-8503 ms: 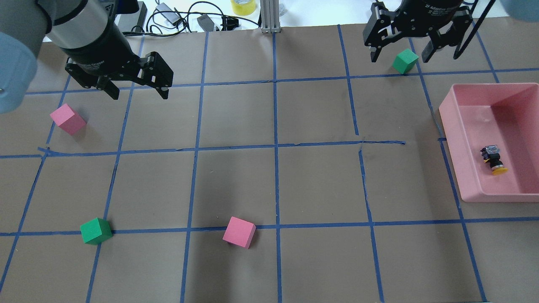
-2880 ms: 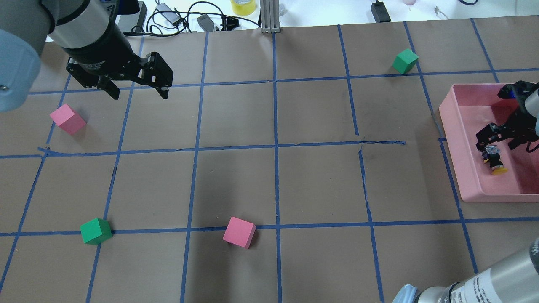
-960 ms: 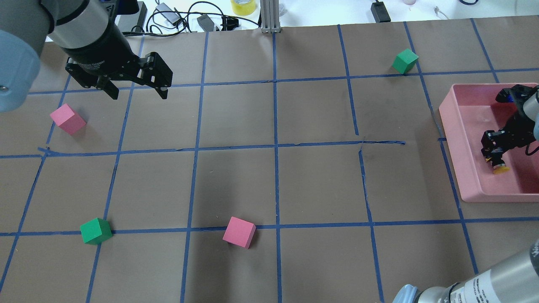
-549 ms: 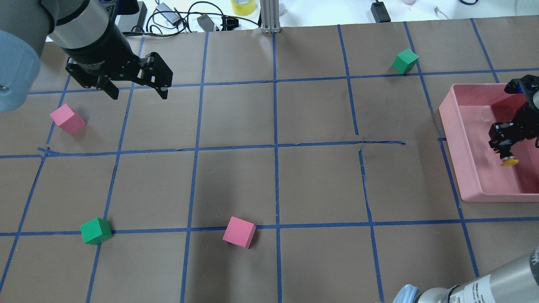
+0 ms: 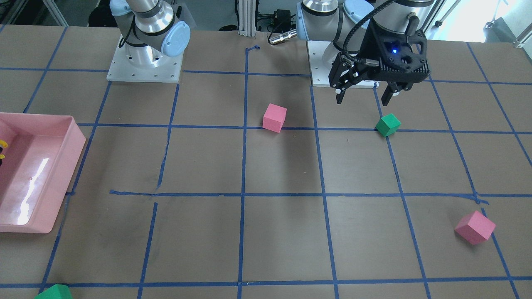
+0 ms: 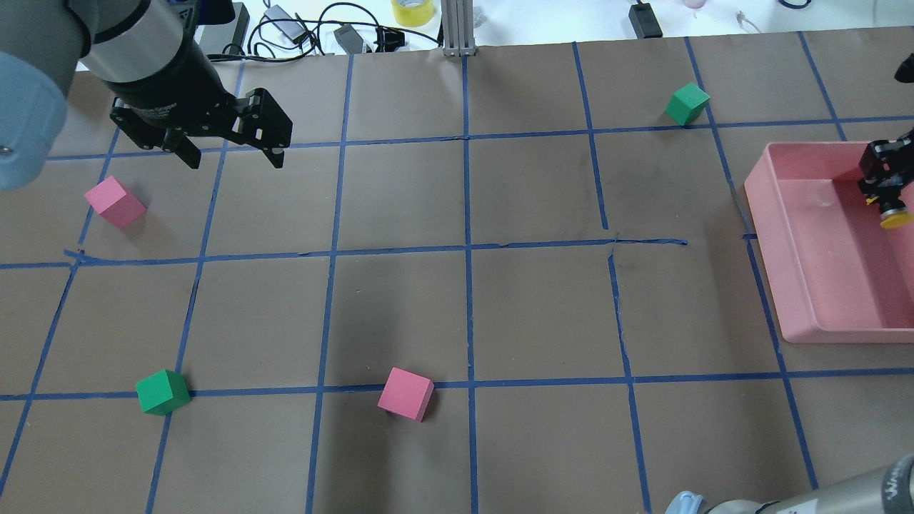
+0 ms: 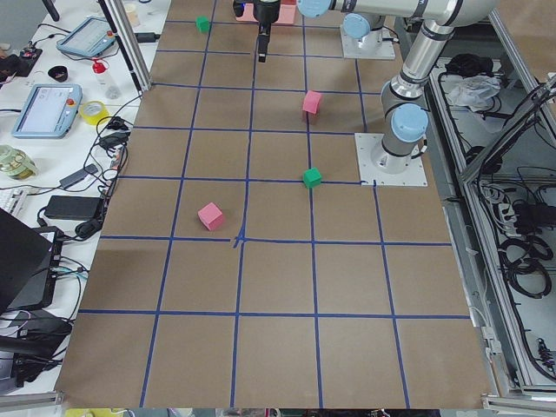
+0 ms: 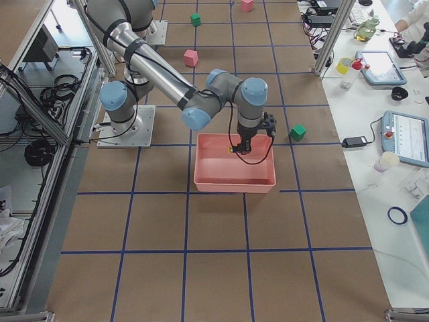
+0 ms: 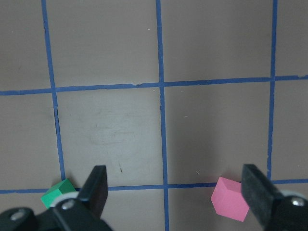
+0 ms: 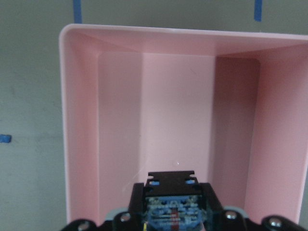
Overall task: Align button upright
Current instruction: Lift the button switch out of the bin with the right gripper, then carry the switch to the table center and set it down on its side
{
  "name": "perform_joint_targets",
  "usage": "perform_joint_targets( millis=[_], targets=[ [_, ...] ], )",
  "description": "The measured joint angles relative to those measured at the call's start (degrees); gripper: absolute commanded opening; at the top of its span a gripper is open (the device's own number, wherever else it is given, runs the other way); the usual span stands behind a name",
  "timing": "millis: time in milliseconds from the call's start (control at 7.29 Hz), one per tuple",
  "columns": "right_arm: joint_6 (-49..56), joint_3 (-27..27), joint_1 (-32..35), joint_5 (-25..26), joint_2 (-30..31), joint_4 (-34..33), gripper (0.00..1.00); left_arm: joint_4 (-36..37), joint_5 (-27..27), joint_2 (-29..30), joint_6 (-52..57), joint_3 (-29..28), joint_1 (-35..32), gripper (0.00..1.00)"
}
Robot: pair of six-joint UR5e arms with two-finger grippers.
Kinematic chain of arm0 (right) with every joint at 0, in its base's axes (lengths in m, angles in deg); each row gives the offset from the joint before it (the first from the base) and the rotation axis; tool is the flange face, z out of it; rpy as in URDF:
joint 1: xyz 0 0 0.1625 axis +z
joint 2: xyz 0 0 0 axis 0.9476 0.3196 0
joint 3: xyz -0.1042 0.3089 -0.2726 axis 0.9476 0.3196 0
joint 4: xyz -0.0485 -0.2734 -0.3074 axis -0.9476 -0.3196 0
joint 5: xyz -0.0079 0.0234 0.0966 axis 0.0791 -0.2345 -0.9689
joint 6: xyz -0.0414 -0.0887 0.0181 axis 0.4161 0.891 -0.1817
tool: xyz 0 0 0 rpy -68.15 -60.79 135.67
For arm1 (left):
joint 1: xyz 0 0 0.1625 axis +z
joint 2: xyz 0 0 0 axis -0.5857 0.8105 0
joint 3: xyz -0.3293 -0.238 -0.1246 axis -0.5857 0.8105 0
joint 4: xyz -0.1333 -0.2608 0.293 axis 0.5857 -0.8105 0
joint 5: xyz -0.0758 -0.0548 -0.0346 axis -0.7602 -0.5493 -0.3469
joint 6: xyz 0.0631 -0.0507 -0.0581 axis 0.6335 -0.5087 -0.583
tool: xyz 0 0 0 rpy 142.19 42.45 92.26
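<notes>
The button (image 6: 892,218) has a yellow cap pointing down toward the near side. It hangs in my right gripper (image 6: 884,191), lifted above the floor of the pink tray (image 6: 767,214) at the table's right edge. The right wrist view shows the button's contact block (image 10: 171,211) clamped between the fingers, with the tray's inside ahead. In the exterior right view the right gripper (image 8: 240,143) hovers over the tray's far part. My left gripper (image 6: 230,148) is open and empty above the table's far left.
A pink cube (image 6: 114,202) and a green cube (image 6: 163,391) lie on the left. Another pink cube (image 6: 405,393) lies near the front centre, and a green cube (image 6: 687,103) at the far right. Cables and tape rolls lie beyond the far edge.
My right gripper came down into the tray, shut on the lying button, then lifted it and carried it toward the tray's far right corner. The left arm has not moved.
</notes>
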Motion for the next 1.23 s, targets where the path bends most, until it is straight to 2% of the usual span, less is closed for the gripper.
perform_joint_targets(
  millis=[274,549,960,1234],
  targets=[
    [-6.05,4.35,6.96,-0.55,1.79,5.53,0.00,0.00,-0.04,0.00,0.00,0.01,0.03,1.00],
    [-17.56,5.30,19.47,-1.17,1.88,5.00,0.00,0.00,-0.04,0.00,0.00,0.02,0.03,1.00],
    [-41.43,5.07,38.63,-1.66,-2.91,-1.12,0.00,0.00,0.03,-0.07,0.00,0.00,0.03,1.00],
    [-51.66,4.72,46.09,-4.80,-8.29,-8.09,0.00,0.00,0.02,-0.03,-0.02,0.02,0.03,1.00]
  ],
)
